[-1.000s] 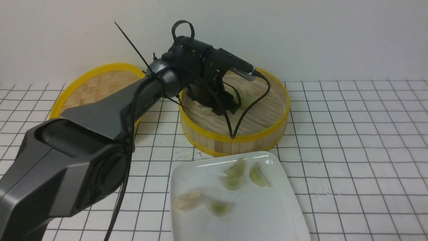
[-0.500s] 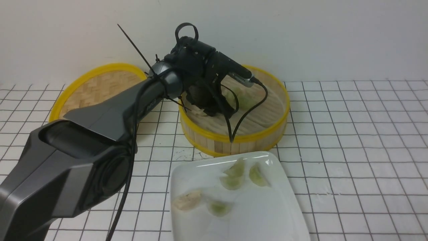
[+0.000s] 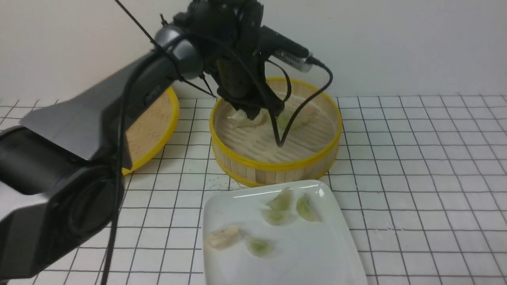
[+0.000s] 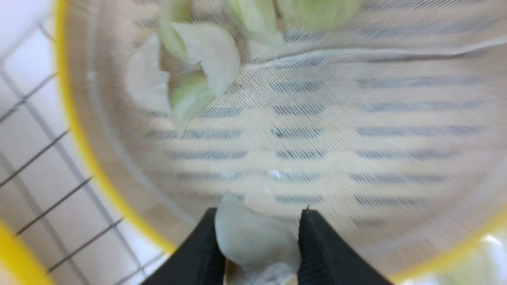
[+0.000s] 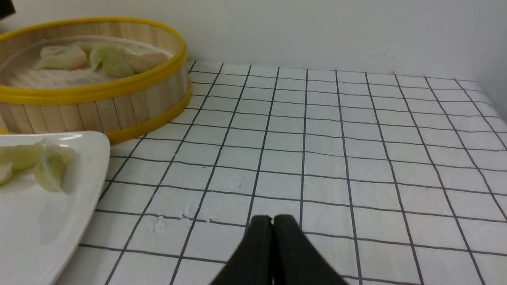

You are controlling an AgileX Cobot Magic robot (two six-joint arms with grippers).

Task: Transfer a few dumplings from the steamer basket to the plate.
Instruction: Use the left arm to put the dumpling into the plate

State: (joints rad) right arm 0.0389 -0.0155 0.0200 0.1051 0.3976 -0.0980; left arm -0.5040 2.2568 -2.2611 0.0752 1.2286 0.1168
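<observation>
The steamer basket (image 3: 277, 163) stands at the back centre, with a few dumplings (image 3: 240, 118) on its floor. My left gripper (image 3: 258, 114) hangs over the basket's left half, well above the floor. In the left wrist view it (image 4: 260, 217) is shut on a pale dumpling (image 4: 253, 239), held over the basket (image 4: 81, 132), with more dumplings (image 4: 194, 75) lying farther in. The white plate (image 3: 321, 257) sits in front of the basket and bears several dumplings (image 3: 277, 215). My right gripper (image 5: 272, 220) is shut and empty, low over the table, right of the plate (image 5: 63, 221).
The flat woven lid (image 3: 152, 130) with a yellow rim lies left of the basket, partly behind my left arm. A black cable (image 3: 285, 134) dangles from the left wrist into the basket. White tiled tabletop (image 5: 356, 138) stretches to the right; a wall stands close behind.
My left arm has risen from deep in the basket, lifting the gripper with the pale dumpling in it. The dumplings on the plate have not moved.
</observation>
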